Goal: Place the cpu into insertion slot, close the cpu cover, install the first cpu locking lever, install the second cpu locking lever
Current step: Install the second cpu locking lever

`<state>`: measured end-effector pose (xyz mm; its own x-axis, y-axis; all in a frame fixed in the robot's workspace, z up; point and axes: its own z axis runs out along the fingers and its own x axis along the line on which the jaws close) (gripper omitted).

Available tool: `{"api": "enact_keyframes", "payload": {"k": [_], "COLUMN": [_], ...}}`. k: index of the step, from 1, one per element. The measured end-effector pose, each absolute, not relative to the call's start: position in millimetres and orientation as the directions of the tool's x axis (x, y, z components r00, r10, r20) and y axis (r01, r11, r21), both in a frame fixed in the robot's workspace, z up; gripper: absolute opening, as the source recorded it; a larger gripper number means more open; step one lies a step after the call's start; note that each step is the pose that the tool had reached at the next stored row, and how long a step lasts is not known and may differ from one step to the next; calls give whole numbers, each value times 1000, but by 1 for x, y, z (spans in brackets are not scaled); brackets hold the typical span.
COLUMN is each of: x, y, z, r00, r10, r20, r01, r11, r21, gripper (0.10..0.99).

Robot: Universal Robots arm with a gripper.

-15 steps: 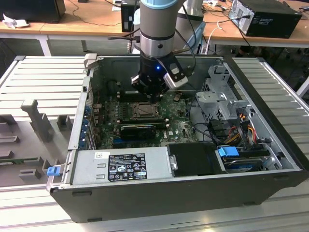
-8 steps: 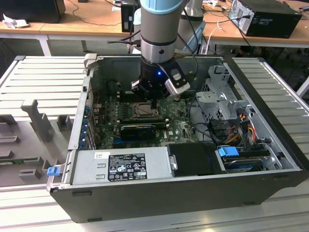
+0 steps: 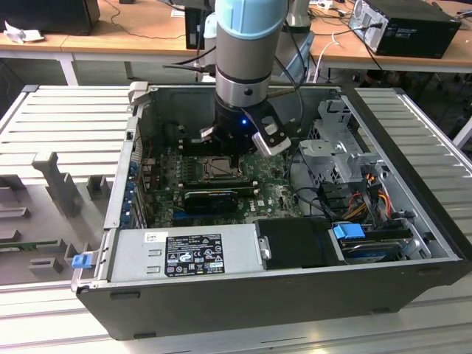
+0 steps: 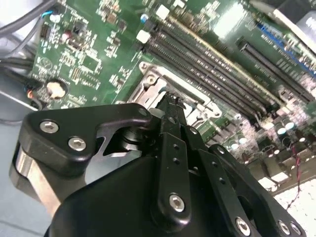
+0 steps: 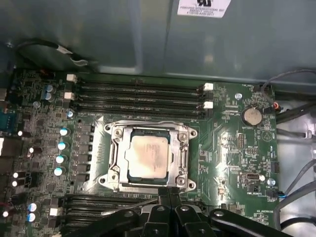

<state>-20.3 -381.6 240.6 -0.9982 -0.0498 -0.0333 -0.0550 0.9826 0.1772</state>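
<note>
The cpu (image 5: 148, 154), a pale square chip, lies flat in the insertion slot (image 5: 129, 173). The cpu cover (image 5: 114, 148), a silver frame plate, lies down around it, with the chip showing through its window. My gripper (image 5: 168, 193) is shut, and its fingertips meet at the middle of the socket's near edge. A thin metal lever rod (image 5: 140, 201) runs along that edge beside the tips. In the second wrist view the gripper (image 4: 170, 101) touches the socket's metal rim (image 4: 155, 81). In the exterior view the arm (image 3: 247, 66) stands over the socket (image 3: 218, 168) inside the open computer case.
Long black memory slots (image 5: 140, 94) flank the socket on two sides. A row of capacitors (image 5: 61, 145) and a coin cell (image 5: 252, 116) stand nearby. In the case are a black card (image 3: 214, 198), a power supply (image 3: 184, 251), a drive cage (image 3: 335, 155) and loose cables (image 3: 369, 184).
</note>
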Motion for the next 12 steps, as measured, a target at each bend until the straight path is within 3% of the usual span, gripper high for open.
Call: {"api": "enact_keyframes", "payload": {"k": [4, 7, 12], "x": [-32, -38, -49], "y": [-383, -384, -395], "z": [235, 234, 233], "r00": [-998, -998, -998], "r10": [-50, -49, -49], "r20": [-33, -32, -30], "r01": [-55, -55, -54], "r11": [982, 977, 977], "r21": [178, 206, 207], "gripper": [106, 106, 106]}}
